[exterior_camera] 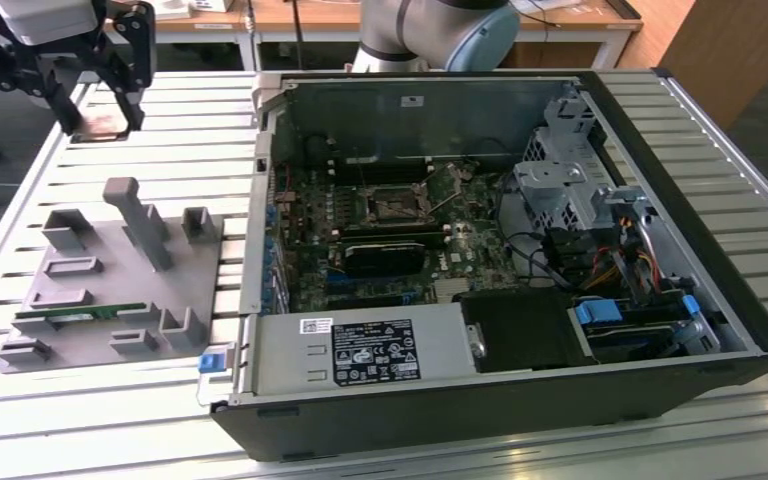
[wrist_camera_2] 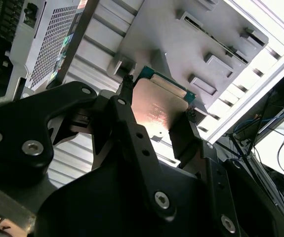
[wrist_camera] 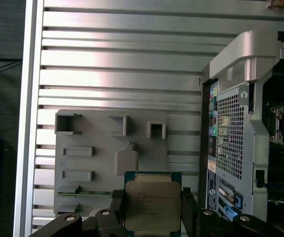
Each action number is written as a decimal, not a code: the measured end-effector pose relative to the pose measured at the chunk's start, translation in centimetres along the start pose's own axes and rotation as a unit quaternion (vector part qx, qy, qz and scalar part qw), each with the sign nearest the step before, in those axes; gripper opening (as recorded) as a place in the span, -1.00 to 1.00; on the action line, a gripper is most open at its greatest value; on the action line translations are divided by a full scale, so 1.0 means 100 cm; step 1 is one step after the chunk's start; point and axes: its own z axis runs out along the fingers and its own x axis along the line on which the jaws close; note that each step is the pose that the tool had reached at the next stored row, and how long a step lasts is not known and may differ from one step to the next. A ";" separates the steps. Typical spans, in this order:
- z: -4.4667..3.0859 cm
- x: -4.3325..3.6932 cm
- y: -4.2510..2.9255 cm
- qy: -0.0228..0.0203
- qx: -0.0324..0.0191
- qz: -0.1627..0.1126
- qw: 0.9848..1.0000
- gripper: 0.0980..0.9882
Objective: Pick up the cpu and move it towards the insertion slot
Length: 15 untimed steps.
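Note:
My gripper hangs high over the slatted table at the exterior view's far left, shut on the cpu. The flat silver square is pinched by its edges between the two black fingers. In both wrist views the cpu sits between the fingers, metal top facing the camera, with its green edge showing. It is held above the grey fixture plate. The insertion slot, a square socket with a metal frame and dark centre, lies on the motherboard inside the open computer case, well off toward the exterior view's right.
The open black computer case holds a motherboard, a drive cage and cables. The grey fixture plate carries upright posts and a green memory stick. A tall case wall stands between gripper and socket. The robot's base is at the back.

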 end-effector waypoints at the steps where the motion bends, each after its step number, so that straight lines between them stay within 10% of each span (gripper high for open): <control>1: 0.0000 -0.0007 0.0000 0.000 0.000 0.000 1.000 0.00; 15: 0.0000 -0.0118 -0.0003 0.000 0.000 0.000 1.000 0.00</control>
